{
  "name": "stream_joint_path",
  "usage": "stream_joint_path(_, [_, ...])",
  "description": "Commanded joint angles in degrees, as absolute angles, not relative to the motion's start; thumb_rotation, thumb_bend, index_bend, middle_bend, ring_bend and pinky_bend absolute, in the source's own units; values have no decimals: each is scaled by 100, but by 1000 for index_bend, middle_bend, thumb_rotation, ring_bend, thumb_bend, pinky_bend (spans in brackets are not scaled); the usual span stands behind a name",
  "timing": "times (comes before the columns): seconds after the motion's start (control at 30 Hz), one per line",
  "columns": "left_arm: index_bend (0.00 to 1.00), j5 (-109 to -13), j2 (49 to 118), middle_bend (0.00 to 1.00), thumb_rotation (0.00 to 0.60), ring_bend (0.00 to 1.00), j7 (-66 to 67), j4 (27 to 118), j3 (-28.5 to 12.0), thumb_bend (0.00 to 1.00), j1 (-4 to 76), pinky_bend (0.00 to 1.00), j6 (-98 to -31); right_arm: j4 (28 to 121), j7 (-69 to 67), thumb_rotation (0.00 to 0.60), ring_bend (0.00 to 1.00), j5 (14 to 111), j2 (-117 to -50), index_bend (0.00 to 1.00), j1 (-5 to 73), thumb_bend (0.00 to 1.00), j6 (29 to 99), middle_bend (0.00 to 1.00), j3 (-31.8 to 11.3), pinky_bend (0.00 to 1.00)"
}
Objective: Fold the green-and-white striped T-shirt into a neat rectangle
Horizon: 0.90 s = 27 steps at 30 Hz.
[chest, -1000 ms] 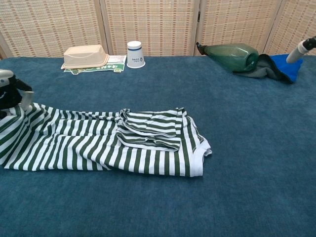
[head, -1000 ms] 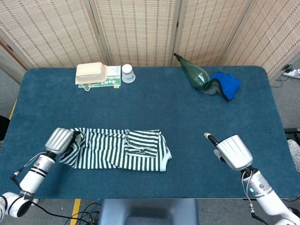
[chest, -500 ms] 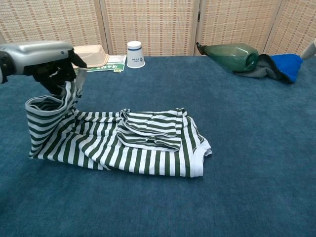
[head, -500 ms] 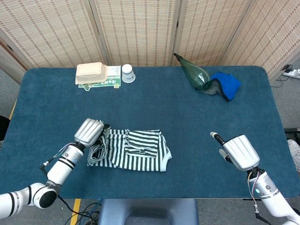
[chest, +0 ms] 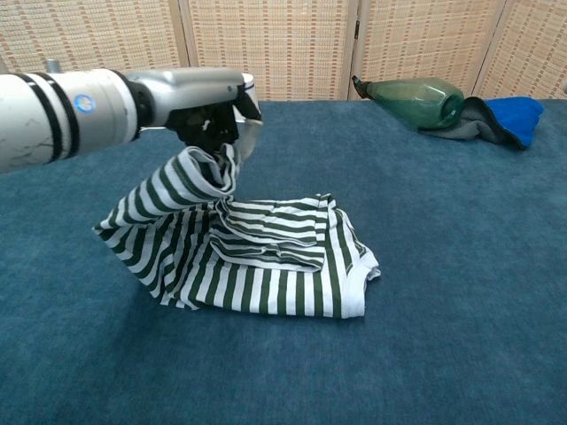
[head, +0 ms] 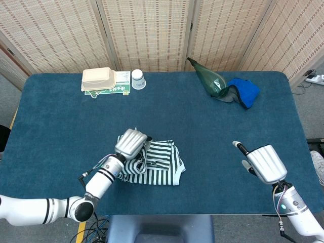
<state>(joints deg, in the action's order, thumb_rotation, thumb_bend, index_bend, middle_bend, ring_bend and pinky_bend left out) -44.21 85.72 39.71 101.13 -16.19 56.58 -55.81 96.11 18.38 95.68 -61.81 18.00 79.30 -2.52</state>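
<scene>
One view, the chest, shows left hand (chest: 205,111) lifting T-shirt (chest: 266,257)

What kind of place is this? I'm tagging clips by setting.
Probably an indoor lab or demo space: a blue-carpeted table in front of woven folding screens, with cables on the floor off to one side.

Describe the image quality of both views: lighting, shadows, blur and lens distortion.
Head view: even, soft light, no glare; sharp throughout, with only faint shadow under the striped T-shirt. Chest view: equally flat light, a soft shadow on the table beneath the lifted cloth; the left hand and its forearm sit close to the lens and look oversized, their edges slightly soft; the green bottle stays crisp.
</scene>
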Motion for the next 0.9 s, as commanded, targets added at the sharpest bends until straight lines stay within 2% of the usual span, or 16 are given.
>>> stream_joint_path(0.03, [686, -4067, 8924, 883, 600, 788, 4319, 10116, -1701, 683, 5986, 940, -5833, 9618, 1828, 600, 973, 9556, -6165, 264, 1786, 271, 7927, 956, -249, 1000])
stream_joint_path(0.37, [678, -3159, 9984, 883, 600, 788, 5127, 9427, -1699, 683, 6686, 940, -6415, 9578, 1769, 600, 973, 9542, -6144, 264, 1755, 271, 7889, 956, -240, 1000])
stream_joint_path(0.9, [668, -2785, 10977, 883, 600, 788, 5597, 8384, -1825, 683, 7201, 940, -6564, 9479, 1653, 600, 973, 9519, -6132, 264, 1711, 271, 7884, 956, -245, 1000])
